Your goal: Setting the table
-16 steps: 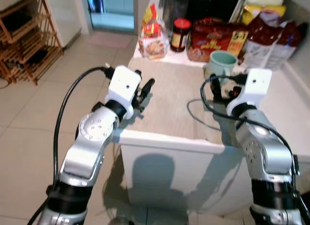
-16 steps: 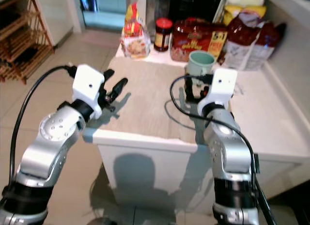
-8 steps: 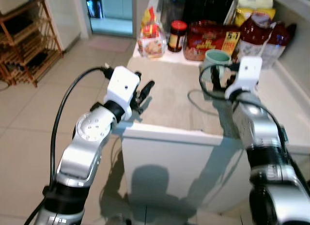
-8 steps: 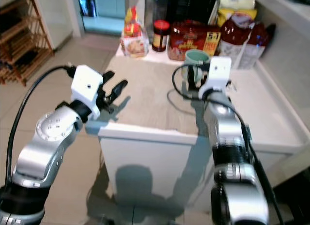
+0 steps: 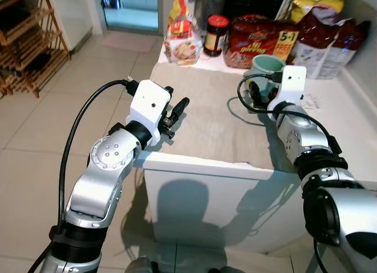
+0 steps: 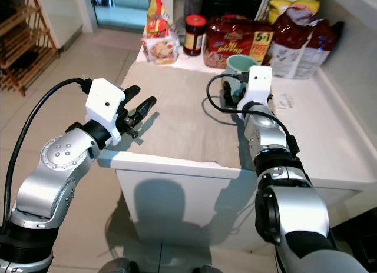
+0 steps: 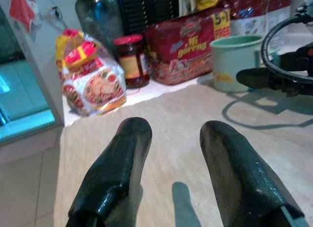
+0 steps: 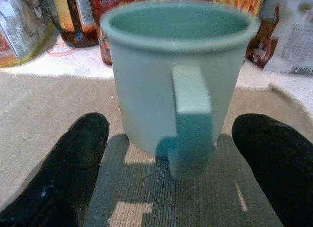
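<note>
The pale green mug (image 8: 181,85) stands upright on the beige cloth (image 5: 218,120) near the table's (image 5: 347,143) far side, its handle facing the right hand (image 8: 171,163), whose fingers (image 8: 63,163) are spread wide on either side of it, not touching. Behind it sit noodle packs (image 5: 259,40) and a jar (image 5: 217,35). The left hand (image 7: 171,168) hovers open over the cloth's near corner, holding nothing

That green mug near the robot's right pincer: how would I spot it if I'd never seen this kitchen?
Find the white counter with the beige cloth. At the cloth's far edge, before the red noodle pack, stands the mug: the one pale green thing, its handle toward the open right pincer.
</note>
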You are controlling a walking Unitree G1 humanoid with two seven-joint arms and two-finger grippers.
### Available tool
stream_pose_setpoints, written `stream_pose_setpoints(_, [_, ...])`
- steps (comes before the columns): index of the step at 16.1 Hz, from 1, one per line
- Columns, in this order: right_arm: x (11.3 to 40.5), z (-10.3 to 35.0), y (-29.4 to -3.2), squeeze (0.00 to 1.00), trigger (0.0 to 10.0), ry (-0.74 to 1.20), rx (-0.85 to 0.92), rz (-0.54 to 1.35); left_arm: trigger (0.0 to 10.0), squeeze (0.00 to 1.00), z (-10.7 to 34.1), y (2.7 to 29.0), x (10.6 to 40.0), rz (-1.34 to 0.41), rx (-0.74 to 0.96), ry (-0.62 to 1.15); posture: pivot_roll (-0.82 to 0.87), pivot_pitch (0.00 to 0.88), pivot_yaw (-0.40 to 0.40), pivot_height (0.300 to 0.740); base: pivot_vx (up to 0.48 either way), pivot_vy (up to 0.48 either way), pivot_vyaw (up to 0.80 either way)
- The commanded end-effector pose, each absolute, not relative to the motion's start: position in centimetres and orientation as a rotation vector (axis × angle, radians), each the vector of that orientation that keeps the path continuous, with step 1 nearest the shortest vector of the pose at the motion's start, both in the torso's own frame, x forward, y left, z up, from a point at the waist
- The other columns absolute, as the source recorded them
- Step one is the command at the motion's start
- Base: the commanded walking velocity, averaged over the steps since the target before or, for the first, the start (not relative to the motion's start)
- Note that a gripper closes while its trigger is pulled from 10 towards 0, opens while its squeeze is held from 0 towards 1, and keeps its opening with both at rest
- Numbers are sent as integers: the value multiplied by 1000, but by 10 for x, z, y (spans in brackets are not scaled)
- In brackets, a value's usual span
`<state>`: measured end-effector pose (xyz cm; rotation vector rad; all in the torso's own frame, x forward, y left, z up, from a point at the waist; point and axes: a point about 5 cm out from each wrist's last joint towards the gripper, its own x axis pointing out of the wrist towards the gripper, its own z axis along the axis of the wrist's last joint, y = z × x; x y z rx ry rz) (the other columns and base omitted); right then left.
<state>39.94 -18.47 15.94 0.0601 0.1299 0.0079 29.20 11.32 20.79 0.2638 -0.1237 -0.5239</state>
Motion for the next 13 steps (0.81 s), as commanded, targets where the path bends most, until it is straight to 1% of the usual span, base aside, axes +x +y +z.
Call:
stream_pose_setpoints(1, [403, 171, -191, 0, 10000, 94, 78, -17, 10000, 0, 210, 111, 288, -542, 266, -129, 134, 92, -85, 740, 0, 0, 0])
stream_pose_setpoints(4, [405, 171, -188, 0, 10000, 103, 93, 10, 10000, 0, 210, 112, 287, -535, 265, -123, 136, 97, -87, 740, 0, 0, 0])
stream_pose_setpoints(5, [404, 170, -188, 0, 8863, 105, 92, 12, 10000, 0, 210, 112, 287, -530, 266, -122, 137, 100, -87, 740, 0, 0, 0])
stream_pose_setpoints(6, [404, 170, -188, 0, 2784, 99, 97, 17, 10000, 0, 210, 113, 287, -526, 264, -122, 137, 100, -89, 740, 0, 0, 0])
stream_pose_setpoints(7, [404, 170, -188, 0, 0, 98, 98, 18, 10000, 0, 210, 113, 287, -526, 263, -122, 137, 100, -89, 740, 0, 0, 0])
stream_pose_setpoints(13, [406, 173, -188, 0, 0, 89, 96, 28, 10000, 0, 209, 113, 287, -521, 264, -115, 134, 97, -89, 740, 0, 0, 0])
